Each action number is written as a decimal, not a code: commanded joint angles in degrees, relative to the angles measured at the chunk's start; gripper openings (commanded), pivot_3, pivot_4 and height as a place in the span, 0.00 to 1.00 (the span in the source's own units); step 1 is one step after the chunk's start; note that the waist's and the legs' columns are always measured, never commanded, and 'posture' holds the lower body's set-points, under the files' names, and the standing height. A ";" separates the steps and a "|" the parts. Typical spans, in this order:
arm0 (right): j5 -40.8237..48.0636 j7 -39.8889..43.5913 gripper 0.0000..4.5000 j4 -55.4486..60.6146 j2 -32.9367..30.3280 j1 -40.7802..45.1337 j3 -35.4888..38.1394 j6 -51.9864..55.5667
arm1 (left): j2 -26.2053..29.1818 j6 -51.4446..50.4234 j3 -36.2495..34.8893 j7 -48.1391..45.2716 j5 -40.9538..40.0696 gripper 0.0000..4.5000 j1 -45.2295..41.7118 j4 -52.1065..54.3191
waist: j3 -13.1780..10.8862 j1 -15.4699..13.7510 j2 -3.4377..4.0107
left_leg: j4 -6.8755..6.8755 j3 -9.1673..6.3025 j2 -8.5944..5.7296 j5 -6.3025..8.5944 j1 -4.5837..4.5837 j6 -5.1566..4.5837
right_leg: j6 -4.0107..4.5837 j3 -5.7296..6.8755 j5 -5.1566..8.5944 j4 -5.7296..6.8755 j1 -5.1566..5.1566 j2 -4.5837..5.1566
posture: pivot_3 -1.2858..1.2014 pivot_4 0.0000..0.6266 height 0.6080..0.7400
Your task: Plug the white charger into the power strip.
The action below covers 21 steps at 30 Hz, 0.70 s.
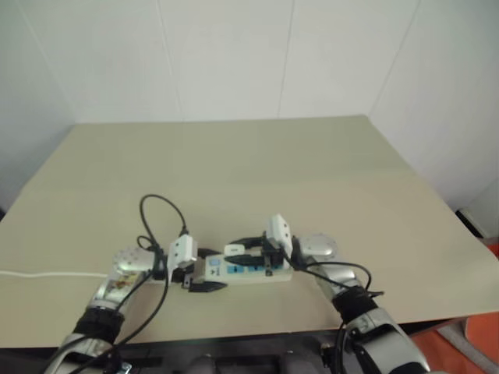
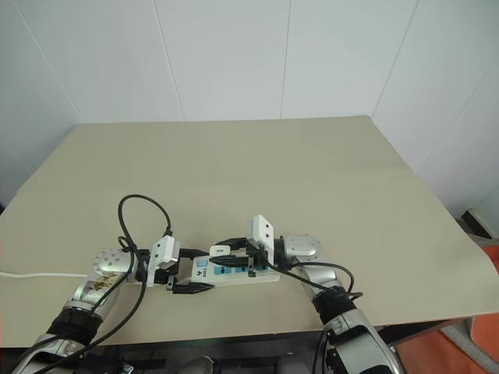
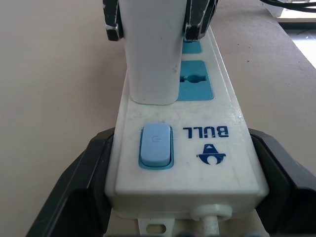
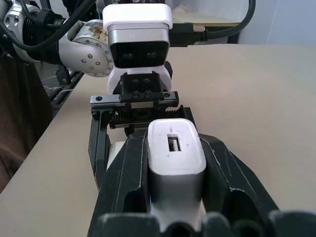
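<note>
Both pairs of jaws are closed on something. The left gripper clamps its two black fingers around the switch end of the long flat white plastic power strip, which lies on the beige table near its front edge. The right gripper holds the small white cube-shaped charger tightly between its black fingers.

In the left wrist view the charger stands upright on the strip, its base at the blue socket panel nearest the light blue rocker switch. The prongs are not visible, so I judge they are already inside the socket, but I cannot tell if the base sits fully flat.

To do this step well, the right gripper should push straight down along the charger's own axis, without tilting it toward the next blue socket. The left gripper should keep the strip firm against the table so that it does not slide or lift. The right fingers should release only when the base touches the panel all around, and should open slowly so that the charger is not pulled out again.
</note>
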State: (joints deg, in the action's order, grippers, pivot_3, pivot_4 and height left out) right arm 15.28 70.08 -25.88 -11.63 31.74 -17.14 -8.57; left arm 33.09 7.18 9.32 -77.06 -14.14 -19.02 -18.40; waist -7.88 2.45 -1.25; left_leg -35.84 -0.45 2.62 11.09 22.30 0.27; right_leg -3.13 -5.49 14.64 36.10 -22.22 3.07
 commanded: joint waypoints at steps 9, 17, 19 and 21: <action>-2.19 0.95 0.34 -1.70 -1.59 -1.17 -0.41 1.85 | 0.83 -0.59 1.22 -1.05 1.29 0.73 0.59 -0.17 | 0.00 -0.01 0.00 | 0.01 0.00 0.00 0.00 0.00 0.00 | 0.00 0.00 0.00 0.00 0.00 0.00 | 0.52 0.24 1.00; -2.26 1.42 0.93 -1.28 -1.49 -0.95 -0.45 2.92 | 1.00 -0.66 1.18 -1.04 1.23 0.73 0.82 0.00 | 0.05 -0.03 -0.08 | 0.03 0.01 0.01 0.00 0.01 0.00 | 0.02 0.00 0.01 -0.02 -0.01 0.00 | 0.52 0.24 1.00; -2.17 1.52 0.99 -1.15 -1.49 -0.92 -0.43 3.08 | 1.00 -0.68 1.15 -1.00 1.20 0.73 0.92 0.06 | 0.05 -0.03 -0.09 | 0.03 0.01 0.01 0.00 0.01 0.00 | 0.02 0.00 0.01 -0.02 -0.01 0.00 | 0.52 0.24 1.00; -2.05 1.67 0.99 -1.03 -1.55 -0.76 -0.35 3.25 | 0.98 -0.69 1.14 -0.95 1.18 0.73 0.97 0.11 | 0.05 -0.03 -0.09 | 0.03 0.01 0.01 0.00 0.01 0.00 | 0.02 0.00 0.01 -0.02 -0.01 0.00 | 0.52 0.24 1.00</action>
State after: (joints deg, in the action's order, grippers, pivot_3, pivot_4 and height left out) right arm 14.69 71.08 -25.78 -12.40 31.90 -16.94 -6.84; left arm 33.15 7.22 9.42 -77.14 -14.16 -19.10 -18.41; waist -7.83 2.42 -1.34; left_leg -35.81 -0.44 2.63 11.09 22.31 0.28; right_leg -3.11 -5.49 14.65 36.08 -22.23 3.07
